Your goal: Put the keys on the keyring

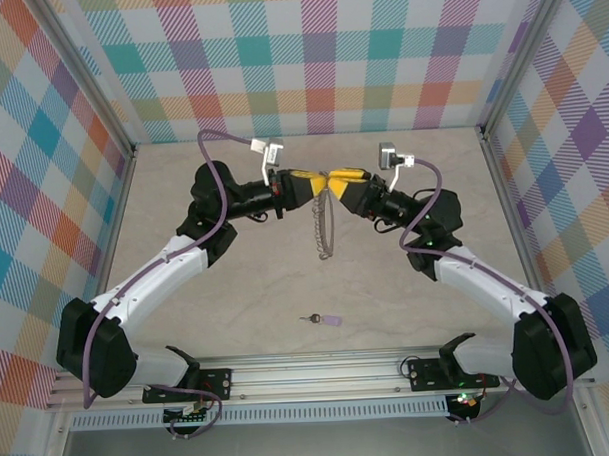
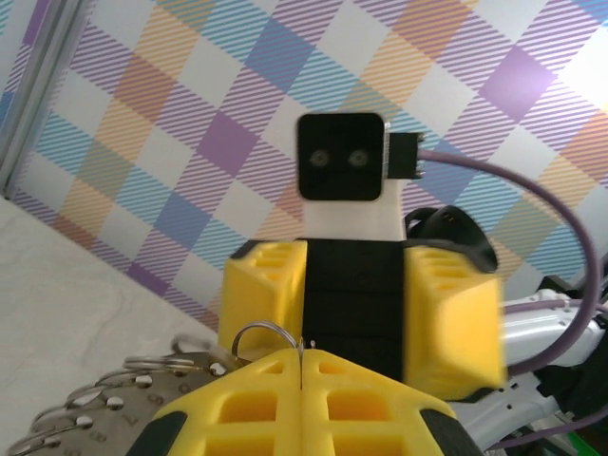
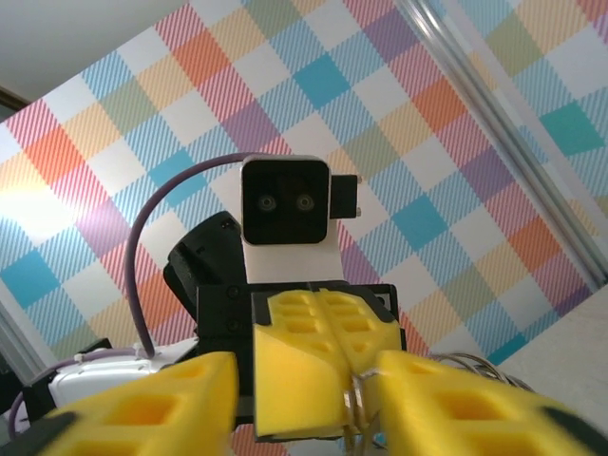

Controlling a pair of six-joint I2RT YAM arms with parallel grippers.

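The keyring [image 1: 325,232], probably light and stiff, hangs by its rim from the closed left gripper [image 2: 302,378]; the right gripper [image 1: 341,184] stands open, holding nothing.

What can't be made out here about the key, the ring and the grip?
Top view: the key and its lilac tag are too small, so their join is unreadable.
Top view: the keyring shows as a narrow loop of fine coils, so any opening in it is hidden.
Left wrist view: the shut left jaws and the bottom edge cut off most of the keyring.
Right wrist view: blur hides whether the open right jaws touch the keyring.
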